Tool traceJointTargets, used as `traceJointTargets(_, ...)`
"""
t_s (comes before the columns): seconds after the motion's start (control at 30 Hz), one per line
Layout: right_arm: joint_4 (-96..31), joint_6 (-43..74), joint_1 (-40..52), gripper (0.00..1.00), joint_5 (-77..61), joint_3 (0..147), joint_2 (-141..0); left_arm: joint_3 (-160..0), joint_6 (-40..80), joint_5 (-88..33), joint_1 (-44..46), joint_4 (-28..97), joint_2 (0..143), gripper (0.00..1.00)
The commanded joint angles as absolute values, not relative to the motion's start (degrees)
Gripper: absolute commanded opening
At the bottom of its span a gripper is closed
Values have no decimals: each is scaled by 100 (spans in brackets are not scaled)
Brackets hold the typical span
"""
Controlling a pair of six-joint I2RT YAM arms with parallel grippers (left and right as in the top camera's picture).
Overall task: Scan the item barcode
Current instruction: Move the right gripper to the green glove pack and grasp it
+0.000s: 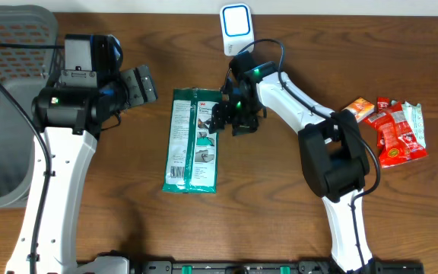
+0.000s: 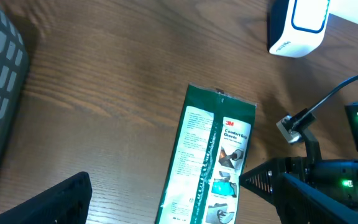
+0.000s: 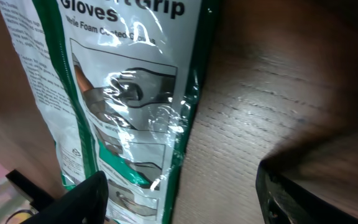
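We judge the scan barely begun: the glove packet (image 1: pixel 192 141) lies flat on the worktop (image 1: pixel 268 217), with the scanner (image 1: pixel 236 21) just beyond its top end. Our right claw (image 1: pixel 223 116) stands released over the packet's edge and the left claw (image 1: pixel 141 85) gapes empty beside the packet, so grasping and presenting remain.

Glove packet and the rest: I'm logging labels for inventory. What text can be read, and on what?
"3M": glove packet, top.
"Comfort Grip Gloves": same packet, under the logo.
Packet's fine print: too small.
Red packets: too blurred.
Scanner: marking too blurred.
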State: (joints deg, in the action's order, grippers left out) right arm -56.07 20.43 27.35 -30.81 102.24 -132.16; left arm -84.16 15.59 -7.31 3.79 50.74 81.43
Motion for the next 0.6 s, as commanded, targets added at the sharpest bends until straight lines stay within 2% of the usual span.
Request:
traceJointTargets(0.0,-5555,2224,2923,73,-2934,10134,-13085,-8433,1505,-701,355,5074,8134,93)
traceJointTargets(0.37,-5546,1752,3037,75,-2770,10134,-13085,-8416,1531,-989,366,5859,8149,93)
traceJointTargets(0.57,-5505,1640,3089,77,-2766,10134,-13085,-7817,1507,-985,539,6139,8219,93)
